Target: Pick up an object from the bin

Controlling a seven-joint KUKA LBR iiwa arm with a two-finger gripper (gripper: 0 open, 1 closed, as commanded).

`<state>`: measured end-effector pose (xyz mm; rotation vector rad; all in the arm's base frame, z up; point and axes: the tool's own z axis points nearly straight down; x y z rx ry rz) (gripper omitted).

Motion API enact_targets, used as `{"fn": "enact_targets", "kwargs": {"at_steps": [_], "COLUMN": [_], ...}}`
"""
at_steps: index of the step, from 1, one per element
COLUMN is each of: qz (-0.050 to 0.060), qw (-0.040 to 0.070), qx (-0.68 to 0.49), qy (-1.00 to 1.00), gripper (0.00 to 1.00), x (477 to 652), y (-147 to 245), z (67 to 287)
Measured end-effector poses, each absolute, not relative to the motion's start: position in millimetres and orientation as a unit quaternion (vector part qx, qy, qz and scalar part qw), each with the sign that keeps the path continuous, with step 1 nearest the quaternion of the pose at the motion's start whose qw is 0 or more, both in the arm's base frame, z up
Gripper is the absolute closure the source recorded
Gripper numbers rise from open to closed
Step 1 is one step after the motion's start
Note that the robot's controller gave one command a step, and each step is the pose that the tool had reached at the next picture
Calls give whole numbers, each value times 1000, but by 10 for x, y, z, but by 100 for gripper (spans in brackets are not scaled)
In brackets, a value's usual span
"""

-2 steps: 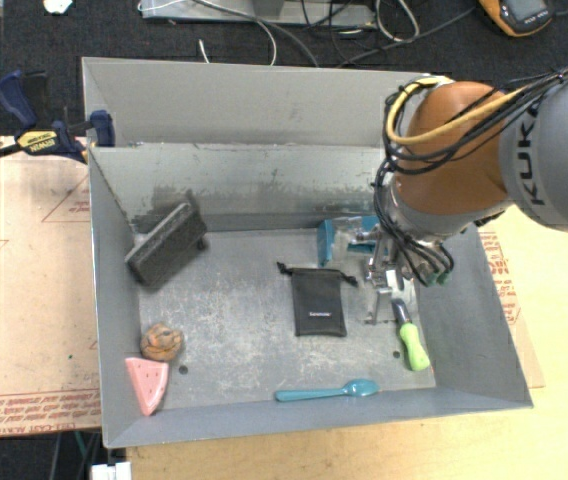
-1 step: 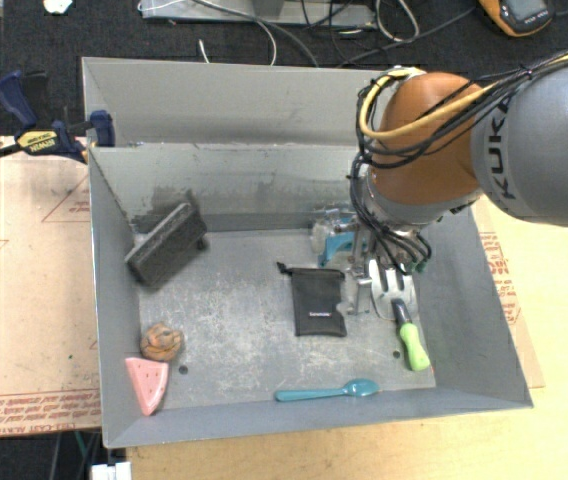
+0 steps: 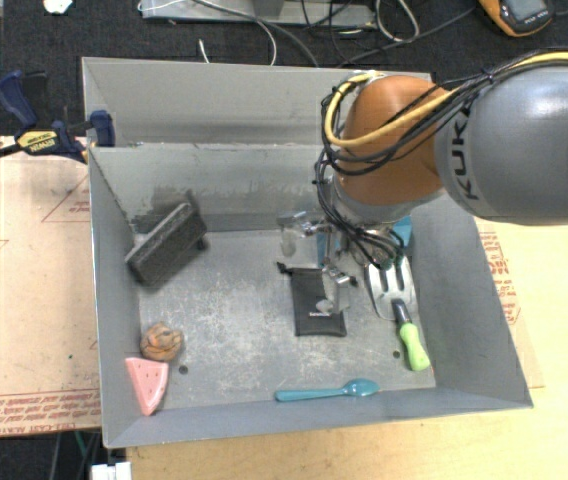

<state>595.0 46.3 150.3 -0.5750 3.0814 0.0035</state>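
- The tool (image 3: pixel 322 268) hangs over a black flat rectangle (image 3: pixel 319 313) near the centre of the bin (image 3: pixel 244 318); how open it is, I cannot tell.
- The bin floor is scratched grey metal.
- Dark carpet (image 3: pixel 84 28) with cables (image 3: pixel 309 13) lies at 12 o'clock.

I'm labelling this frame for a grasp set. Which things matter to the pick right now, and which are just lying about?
In the job:
- gripper
- black flat rectangle directly beneath it, mid-bin
- grey bin

Lying about:
- dark grey block, back left
- brown swirled lump
- pink wedge, front left
- teal spoon, front
- green-handled tool, right
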Motion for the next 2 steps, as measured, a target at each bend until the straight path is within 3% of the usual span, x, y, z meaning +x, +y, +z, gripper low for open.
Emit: {"fn": "enact_targets", "kwargs": {"at_steps": [1, 2], "qz": [1, 0], "qw": [5, 3], "qx": [-176, -192], "qy": [984, 981], "gripper": [0, 0], "x": [5850, 5822], "y": [173, -155], "z": [1059, 821]}}
